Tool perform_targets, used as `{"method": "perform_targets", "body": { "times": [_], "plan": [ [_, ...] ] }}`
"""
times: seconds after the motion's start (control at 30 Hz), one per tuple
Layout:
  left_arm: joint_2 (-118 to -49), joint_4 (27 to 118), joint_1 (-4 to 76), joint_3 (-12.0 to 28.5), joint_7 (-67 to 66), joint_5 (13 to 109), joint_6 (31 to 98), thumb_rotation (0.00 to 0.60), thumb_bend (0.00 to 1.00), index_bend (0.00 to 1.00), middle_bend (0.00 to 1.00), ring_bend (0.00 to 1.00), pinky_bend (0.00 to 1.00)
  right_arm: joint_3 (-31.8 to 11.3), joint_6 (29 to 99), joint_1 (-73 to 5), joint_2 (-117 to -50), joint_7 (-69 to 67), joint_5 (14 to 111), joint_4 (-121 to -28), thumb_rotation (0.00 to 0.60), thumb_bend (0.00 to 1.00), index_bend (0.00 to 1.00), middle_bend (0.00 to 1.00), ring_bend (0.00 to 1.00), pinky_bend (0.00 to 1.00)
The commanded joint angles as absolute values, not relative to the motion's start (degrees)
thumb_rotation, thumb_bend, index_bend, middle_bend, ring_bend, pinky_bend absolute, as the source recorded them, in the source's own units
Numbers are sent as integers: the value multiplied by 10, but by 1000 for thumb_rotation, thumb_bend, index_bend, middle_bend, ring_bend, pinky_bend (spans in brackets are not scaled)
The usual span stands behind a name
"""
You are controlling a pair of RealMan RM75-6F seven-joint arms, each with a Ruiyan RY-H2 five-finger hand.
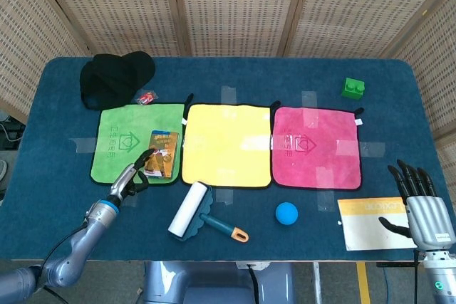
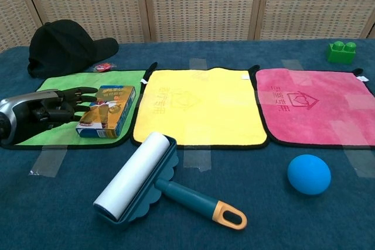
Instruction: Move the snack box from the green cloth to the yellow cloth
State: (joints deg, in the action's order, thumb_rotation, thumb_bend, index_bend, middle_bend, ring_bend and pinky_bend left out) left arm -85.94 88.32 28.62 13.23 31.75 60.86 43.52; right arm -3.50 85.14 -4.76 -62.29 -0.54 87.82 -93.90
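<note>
The snack box (image 1: 162, 153) (image 2: 108, 109) lies flat on the right part of the green cloth (image 1: 115, 140) (image 2: 55, 87). Just right of it, the yellow cloth (image 1: 226, 144) (image 2: 199, 106) is bare. My left hand (image 1: 132, 175) (image 2: 51, 108) hovers low over the green cloth's front, fingers spread and reaching to the box's left side; whether they touch it is unclear. It holds nothing. My right hand (image 1: 423, 206) shows only in the head view, at the front right corner, fingers apart and empty.
A lint roller (image 1: 191, 210) (image 2: 137, 177) lies in front of the yellow cloth and a blue ball (image 1: 286, 213) (image 2: 309, 174) further right. A pink cloth (image 1: 315, 146), green brick (image 1: 353, 88), black cap (image 1: 114, 76) and a yellow-white card (image 1: 370, 223) are also on the table.
</note>
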Motion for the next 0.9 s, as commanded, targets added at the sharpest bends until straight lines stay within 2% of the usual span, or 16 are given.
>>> {"method": "perform_targets", "body": {
  "times": [0.03,0.53,0.9],
  "plan": [
    [-869,876,290,140,321,603,435,600,1000,0,0,0,0,-35,850,-48,-623,-5,877,-939,600,0,0,0,0,0],
    [-901,853,355,160,250,561,395,600,1000,0,0,0,0,-36,840,-51,-624,-8,868,-935,600,0,0,0,0,0],
    [-926,856,393,171,199,539,397,600,1000,0,0,0,0,-37,836,-53,-623,-13,864,-932,600,0,0,0,0,0]
  ]
}}
